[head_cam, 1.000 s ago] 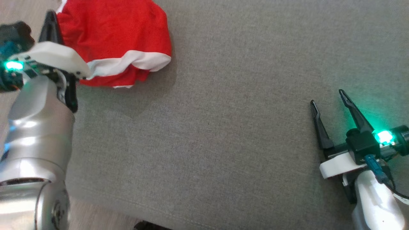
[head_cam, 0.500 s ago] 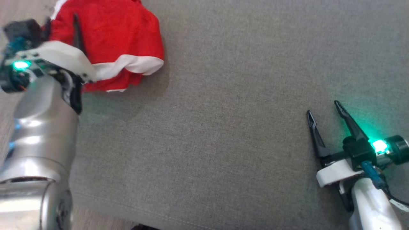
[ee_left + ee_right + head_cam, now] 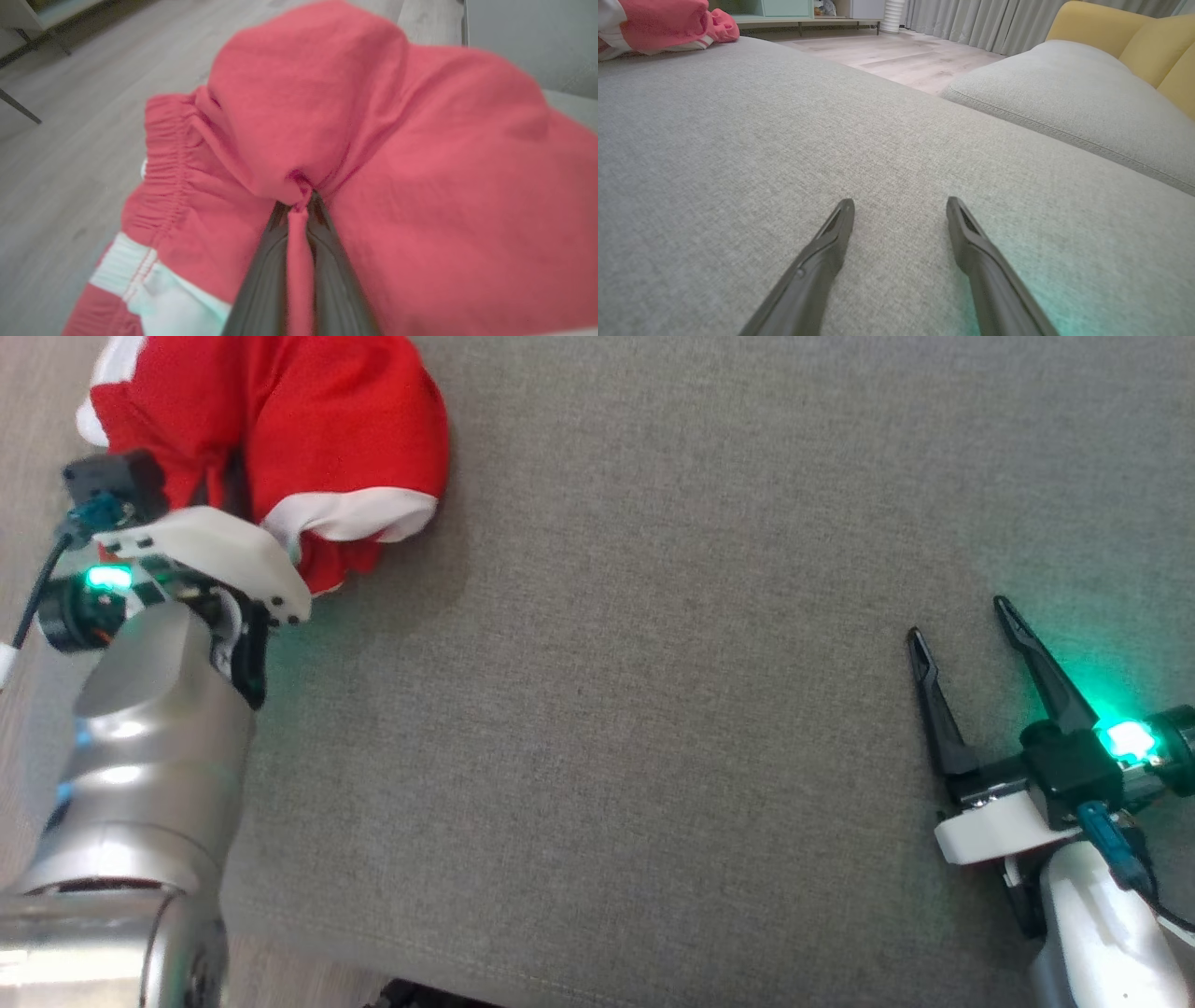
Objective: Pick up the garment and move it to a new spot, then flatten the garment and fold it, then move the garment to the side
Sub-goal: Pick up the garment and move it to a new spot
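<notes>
**Desk:** What's your left claw doing?

**Me:** My left claw is pressed together on a ridge of the red garment. A thin fold of cloth runs down between the two fingers. The rest billows up ahead of the tips and off to both sides.

**Desk:** And where is the garment?

**Me:** It's bunched in a heap at a corner of the grey cushion, close to the edge, with wooden floor beyond. Seen from the left claw, the elastic waistband sits just left of the fingers. The white stripe is on that same side, nearer the wrist.

**Desk:** Long axis?

**Me:** I can't call one, it's too crumpled. The waistband runs roughly the way the fingers point, and that's all I'd trust.

**Desk:** Right claw?

**Me:** My right claw is spread wide over bare cushion with nothing in it. From there the garment lies well apart, far ahead and off to the left.

**Desk:** So the left arm carries it?

**Me:** I'd judge so. It's the one on the cloth, and the open cushion lies to its right, between the two claws. I'd lift and carry that way. The pinch looks thin, so it might slip.
</notes>
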Tool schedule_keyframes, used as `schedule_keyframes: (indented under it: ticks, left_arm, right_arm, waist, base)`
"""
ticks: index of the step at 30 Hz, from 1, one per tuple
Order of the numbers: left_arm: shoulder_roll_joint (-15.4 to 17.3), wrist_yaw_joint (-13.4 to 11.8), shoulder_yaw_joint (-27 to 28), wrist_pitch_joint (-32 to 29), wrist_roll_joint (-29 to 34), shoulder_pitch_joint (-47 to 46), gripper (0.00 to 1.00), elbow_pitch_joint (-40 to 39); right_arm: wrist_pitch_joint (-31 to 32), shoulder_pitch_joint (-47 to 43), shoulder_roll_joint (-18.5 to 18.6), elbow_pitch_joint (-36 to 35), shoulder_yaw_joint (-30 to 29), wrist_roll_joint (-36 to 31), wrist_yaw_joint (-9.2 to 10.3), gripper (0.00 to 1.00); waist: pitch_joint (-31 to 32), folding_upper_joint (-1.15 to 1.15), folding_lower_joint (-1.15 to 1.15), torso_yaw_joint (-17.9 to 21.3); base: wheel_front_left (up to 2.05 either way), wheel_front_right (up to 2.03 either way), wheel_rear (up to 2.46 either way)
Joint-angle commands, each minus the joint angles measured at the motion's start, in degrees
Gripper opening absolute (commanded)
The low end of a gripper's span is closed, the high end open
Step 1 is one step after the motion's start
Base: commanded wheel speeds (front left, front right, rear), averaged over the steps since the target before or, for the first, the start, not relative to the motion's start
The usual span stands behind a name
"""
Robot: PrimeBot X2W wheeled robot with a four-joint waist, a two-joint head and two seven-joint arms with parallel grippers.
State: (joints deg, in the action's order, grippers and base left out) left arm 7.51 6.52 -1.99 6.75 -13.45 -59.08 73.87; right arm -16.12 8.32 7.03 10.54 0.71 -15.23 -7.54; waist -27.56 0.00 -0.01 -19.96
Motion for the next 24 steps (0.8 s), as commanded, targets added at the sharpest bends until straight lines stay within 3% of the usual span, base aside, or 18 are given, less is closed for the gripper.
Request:
schedule_keyframes:
  ticks: [1,7,13,18,24]
  left_arm:
    - [3.71,-0.44,0.36,1.86,0.61,-2.33,0.0,-1.97]
    - [5.31,-0.22,-2.15,6.85,2.74,-6.38,0.0,-5.61]
    - [5.32,0.71,-4.6,8.09,2.91,-8.94,0.0,-13.43]
    - [4.45,0.93,-8.36,8.07,1.53,-9.8,0.0,-21.22]
    - [4.55,0.95,-14.03,2.99,-3.97,-11.25,0.0,-31.8]
  right_arm:
    - [1.12,0.84,0.59,4.36,0.53,-0.82,0.05,1.0]
    - [1.12,1.05,-1.3,5.95,2.78,0.33,0.05,1.0]
    - [1.12,0.4,-3.19,7.17,4.2,2.07,0.05,1.0]
    - [1.12,-0.81,-3.95,7.09,4.32,3.66,0.05,1.0]
    - [1.12,0.07,-4.12,4.63,3.96,7.39,0.05,1.0]
  waist:
    - [1.2,0.0,0.01,-0.08]
    - [7.47,0.0,0.01,1.24]
    - [14.24,0.0,0.01,5.25]
    - [18.24,0.0,0.01,10.82]
    - [16.35,0.0,0.01,19.59]
  base:
    - [0.0,0.0,0.0]
    - [0.0,0.0,0.0]
    - [0.0,0.0,0.0]
    - [0.0,0.0,0.0]
    - [0.0,0.0,0.0]
